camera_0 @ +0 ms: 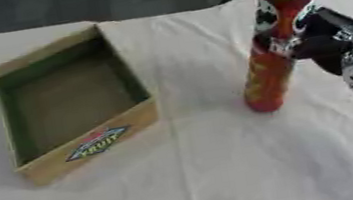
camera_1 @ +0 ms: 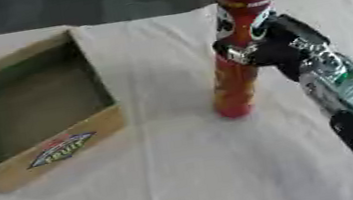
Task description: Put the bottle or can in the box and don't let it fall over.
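Note:
A tall red can (camera_0: 277,40) with a clear lid stands upright on the white cloth, right of centre. My right hand (camera_1: 274,46) comes in from the lower right and has its fingers curled round the can's middle. The can's base looks to be on or just above the cloth; I cannot tell which. An open cardboard box (camera_0: 90,148) with a green lining and a fruit label on its front wall sits to the left, empty inside. My left hand shows in neither view.
The white tablecloth (camera_0: 219,176) covers the table, with bare cloth between the box and the can and in front of both. Dark objects lie beyond the table's far edge at the top right.

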Controlling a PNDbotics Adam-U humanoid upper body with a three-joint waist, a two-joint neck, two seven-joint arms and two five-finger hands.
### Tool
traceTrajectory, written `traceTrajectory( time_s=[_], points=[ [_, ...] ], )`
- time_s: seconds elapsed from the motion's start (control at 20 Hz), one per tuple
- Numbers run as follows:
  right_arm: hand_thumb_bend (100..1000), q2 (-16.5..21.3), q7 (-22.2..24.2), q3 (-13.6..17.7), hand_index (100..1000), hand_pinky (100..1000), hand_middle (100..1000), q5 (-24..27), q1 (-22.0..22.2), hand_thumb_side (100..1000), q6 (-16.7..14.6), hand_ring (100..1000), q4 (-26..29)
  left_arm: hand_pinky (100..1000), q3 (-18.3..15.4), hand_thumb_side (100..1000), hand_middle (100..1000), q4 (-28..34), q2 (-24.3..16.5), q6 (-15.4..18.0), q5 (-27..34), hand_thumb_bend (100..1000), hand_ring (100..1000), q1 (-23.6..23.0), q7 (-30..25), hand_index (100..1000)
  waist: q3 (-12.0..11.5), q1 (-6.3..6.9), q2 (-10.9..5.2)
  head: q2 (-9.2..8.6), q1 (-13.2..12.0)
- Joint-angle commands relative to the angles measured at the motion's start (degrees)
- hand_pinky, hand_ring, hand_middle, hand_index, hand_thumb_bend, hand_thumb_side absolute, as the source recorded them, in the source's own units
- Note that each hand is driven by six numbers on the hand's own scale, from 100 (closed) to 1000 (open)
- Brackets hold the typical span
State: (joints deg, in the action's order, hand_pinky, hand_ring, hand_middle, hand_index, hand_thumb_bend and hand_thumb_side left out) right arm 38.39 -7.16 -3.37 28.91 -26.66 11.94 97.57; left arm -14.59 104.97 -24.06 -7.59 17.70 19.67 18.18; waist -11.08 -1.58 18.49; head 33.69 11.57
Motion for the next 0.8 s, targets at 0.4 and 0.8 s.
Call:
traceTrajectory(
  time_s=[0.4,0.8],
  points=[
    [100,1.5,-6.0,1.1,373,896,317,-2.1,-0.7,100,-3.7,258,3.9,662,-0.2,374,839,1.0,-1.1,0.1,-0.1,465,981,0.3,-0.2,770,0.2,0.24,-1.26,0.46,0.2],
    [100,2.0,-6.8,1.1,154,844,100,-1.5,-0.6,100,-5.3,115,5.2,662,-0.2,374,839,1.0,-1.2,0.1,-0.1,461,980,0.2,-0.2,769,0.3,0.21,-1.45,0.86,0.1]
  ],
)
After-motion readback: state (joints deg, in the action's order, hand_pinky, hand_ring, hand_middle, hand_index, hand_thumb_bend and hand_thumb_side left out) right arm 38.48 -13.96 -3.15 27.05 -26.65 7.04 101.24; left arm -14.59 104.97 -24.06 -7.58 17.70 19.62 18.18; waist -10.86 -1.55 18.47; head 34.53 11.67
